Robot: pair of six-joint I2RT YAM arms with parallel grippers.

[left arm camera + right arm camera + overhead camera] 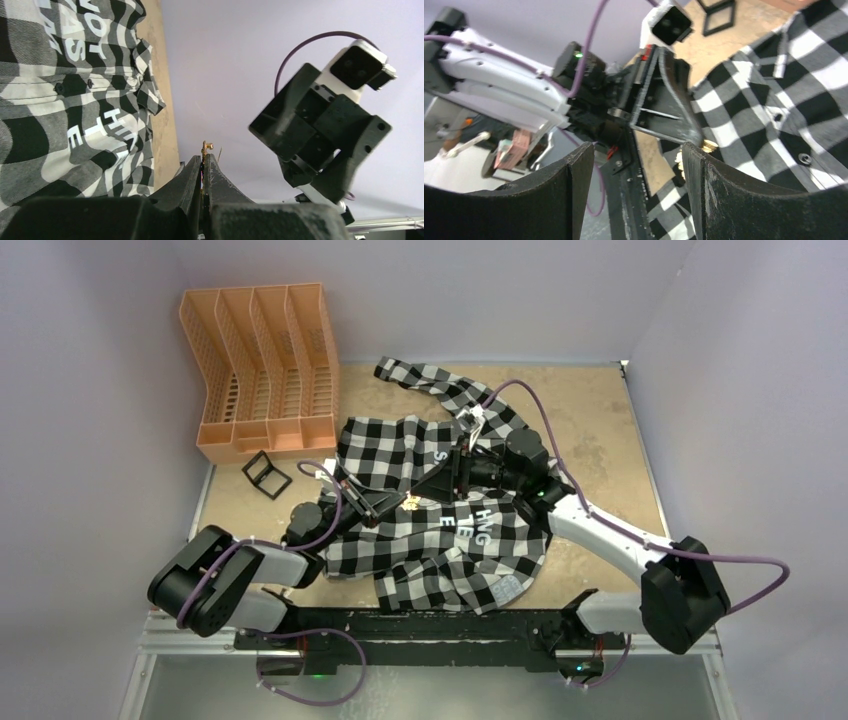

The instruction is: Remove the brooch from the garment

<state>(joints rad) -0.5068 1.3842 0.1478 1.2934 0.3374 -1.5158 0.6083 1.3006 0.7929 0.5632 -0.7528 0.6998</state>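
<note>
Inspection from the near edge of the table (600,440). The garment (440,540), a black-and-white check shirt with white lettering, lies spread at the middle of the surface, one sleeve running off toward 12 o'clock.

Left gripper (400,503): comes in over the shirt from 8 o'clock. Its own camera shows the fingers pressed tight together, with the brooch (206,146) pinched at their very tips. The gold piece stands up past the fingertips against the bare wall, with the garment (60,100) below and off at 9 o'clock. From overhead the brooch (410,503) is only a gold speck above the shirt's middle. I cannot say from there whether it clears the cloth.

Right gripper (440,480): reaches in from 3 o'clock and points at the left one. Its fingers (574,190) stand wide apart with nothing between them. Past them, the brooch (709,146) glints at the tip of the left gripper.

Other items: an orange file rack (265,370) at 10 o'clock of the shirt and a small black frame (266,474) at 9 o'clock, just off the cloth.
</note>
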